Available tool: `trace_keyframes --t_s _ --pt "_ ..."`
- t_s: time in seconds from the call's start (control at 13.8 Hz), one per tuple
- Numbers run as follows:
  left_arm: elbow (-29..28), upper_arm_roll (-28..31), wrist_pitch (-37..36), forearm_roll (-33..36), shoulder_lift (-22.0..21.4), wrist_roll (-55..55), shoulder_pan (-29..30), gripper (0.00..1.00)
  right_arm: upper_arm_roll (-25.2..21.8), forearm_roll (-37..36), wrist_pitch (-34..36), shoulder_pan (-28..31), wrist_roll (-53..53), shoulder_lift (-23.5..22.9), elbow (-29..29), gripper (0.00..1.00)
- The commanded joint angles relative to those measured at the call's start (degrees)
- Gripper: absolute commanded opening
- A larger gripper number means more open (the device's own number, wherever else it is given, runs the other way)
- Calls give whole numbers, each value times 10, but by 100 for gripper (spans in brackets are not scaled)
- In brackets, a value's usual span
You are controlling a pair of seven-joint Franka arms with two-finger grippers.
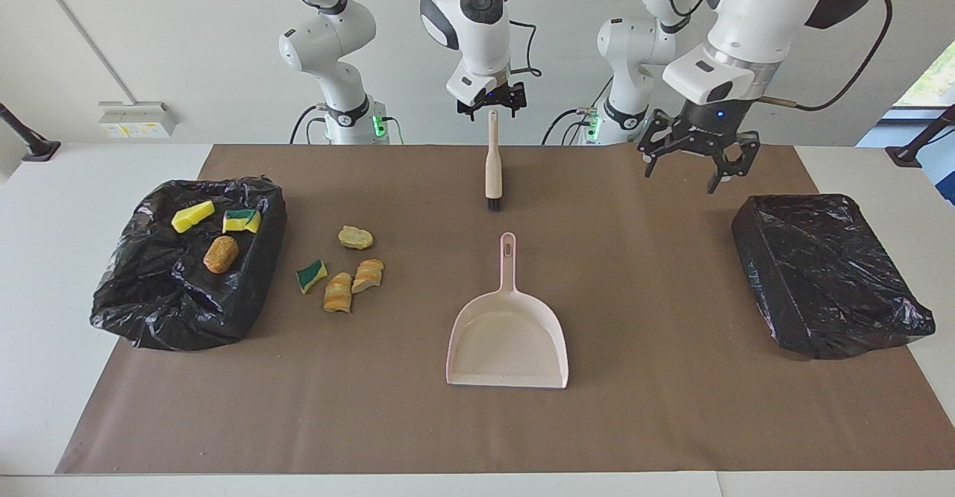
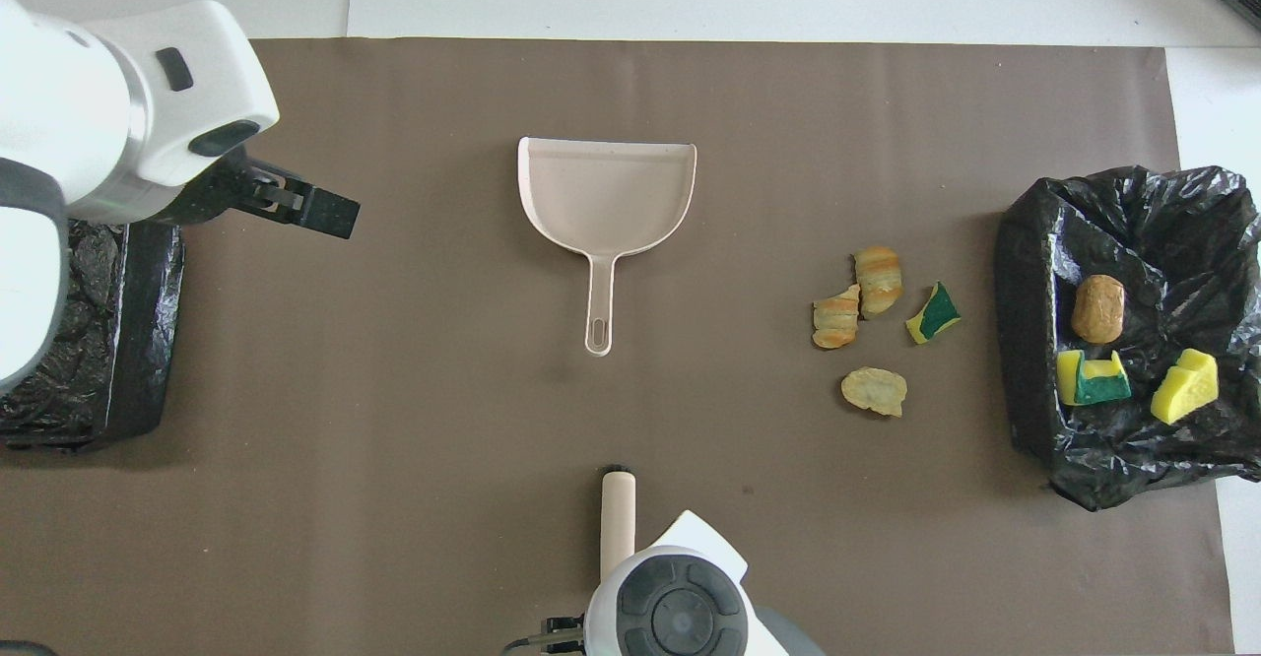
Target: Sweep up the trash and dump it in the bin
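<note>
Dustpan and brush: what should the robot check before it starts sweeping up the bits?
1. Brush stands upright with its bristles on the mat: ok.
2. Right gripper is at the top of the brush handle, but its jaws are open, so no firm grip: not ok.
3. Pink dustpan lies flat and empty on the mat, with its handle toward the robots: ok.
4. Left gripper is open and holds nothing, free to take the dustpan: ok.
5. Four loose scraps lie on the mat beside the open bin, not swept yet: not ok.
</note>
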State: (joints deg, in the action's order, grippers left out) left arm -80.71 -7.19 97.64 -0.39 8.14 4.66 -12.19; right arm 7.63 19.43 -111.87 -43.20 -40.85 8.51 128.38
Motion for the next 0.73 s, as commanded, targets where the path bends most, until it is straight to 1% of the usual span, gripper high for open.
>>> trace_keyframes --t_s 0.0,0.07,0.15,0.29,0.44,0.51,0.58,0.65 --pt "-25 6 53 7 16 -18 -35 100 -2 27 -89 -38 -19 7 76 100" --pt "-36 6 68 7 26 -27 -48 100 -2 27 -114 -50 -26 -6 86 100" --pt "-40 6 88 7 43 -54 -68 100 -2 27 -126 -58 -33 -23 86 100" --pt "-59 6 130 9 67 -112 -101 100 -2 28 -149 -72 -38 -41 96 100" --pt "-63 6 171 11 109 -179 -138 100 -2 28 -151 -76 -40 -39 107 100" --pt "-76 6 196 11 116 -194 -147 100 -2 28 -150 -76 -41 -39 108 100" --pt "-94 7 220 11 125 -202 -160 100 -2 28 -150 -76 -40 -39 108 83" --pt "-109 7 244 12 135 -222 -167 100 -2 28 -150 -76 -36 -39 108 60"
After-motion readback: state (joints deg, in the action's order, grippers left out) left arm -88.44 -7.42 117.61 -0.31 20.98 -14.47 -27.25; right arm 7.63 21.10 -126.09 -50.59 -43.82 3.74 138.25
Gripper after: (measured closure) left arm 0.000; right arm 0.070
